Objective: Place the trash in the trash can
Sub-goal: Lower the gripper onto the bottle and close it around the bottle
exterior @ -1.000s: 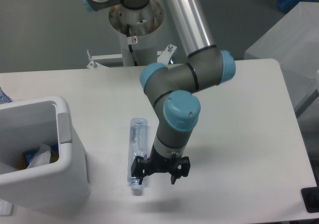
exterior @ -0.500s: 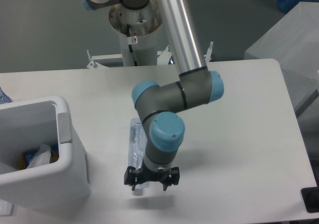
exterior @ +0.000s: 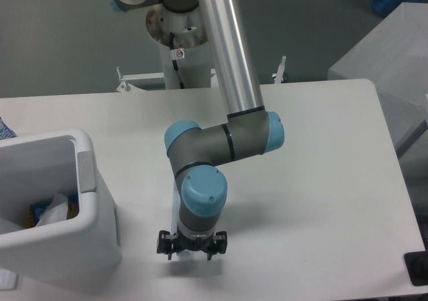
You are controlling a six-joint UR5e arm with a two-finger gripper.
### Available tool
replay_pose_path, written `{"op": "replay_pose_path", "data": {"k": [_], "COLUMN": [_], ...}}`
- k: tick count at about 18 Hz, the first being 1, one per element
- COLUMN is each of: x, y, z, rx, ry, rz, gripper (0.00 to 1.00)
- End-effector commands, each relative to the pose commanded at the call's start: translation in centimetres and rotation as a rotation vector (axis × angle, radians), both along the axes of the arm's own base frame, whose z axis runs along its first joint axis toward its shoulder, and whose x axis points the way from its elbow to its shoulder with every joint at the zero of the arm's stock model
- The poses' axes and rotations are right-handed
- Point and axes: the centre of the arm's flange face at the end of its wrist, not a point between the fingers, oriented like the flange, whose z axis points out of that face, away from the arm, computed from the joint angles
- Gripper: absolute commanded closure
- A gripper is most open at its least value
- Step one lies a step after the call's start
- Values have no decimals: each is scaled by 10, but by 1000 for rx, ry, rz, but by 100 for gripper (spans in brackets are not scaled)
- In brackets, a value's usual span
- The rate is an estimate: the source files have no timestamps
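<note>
Bottle (exterior: 176, 204) lies on the tabletop (exterior: 321, 180) directly beneath the gripper (exterior: 191, 245), its long axis running away from the camera toward the robot base, mostly hidden by the wrist. Jaws look spread astride it, though contact is unclear. Trash can (exterior: 87, 180) stands left.

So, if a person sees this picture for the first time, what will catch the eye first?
Probably the arm with its blue joint caps, bending down at mid-table so that its gripper hangs low near the front edge, directly above the clear bottle, which it almost hides. Next, the large white trash can at the left, with some items already inside.
</note>
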Motion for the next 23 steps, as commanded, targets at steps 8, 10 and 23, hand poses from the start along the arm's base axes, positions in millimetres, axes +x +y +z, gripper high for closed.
{"op": "replay_pose_path", "data": {"k": [8,10,23], "x": [1,2,5], "y": [0,0,-5], "z": [-2,-3,-7], "rx": [-7,-9,-31], "ry": [1,-2,3], "rz": [11,11,31], "gripper": [30,36,66]}}
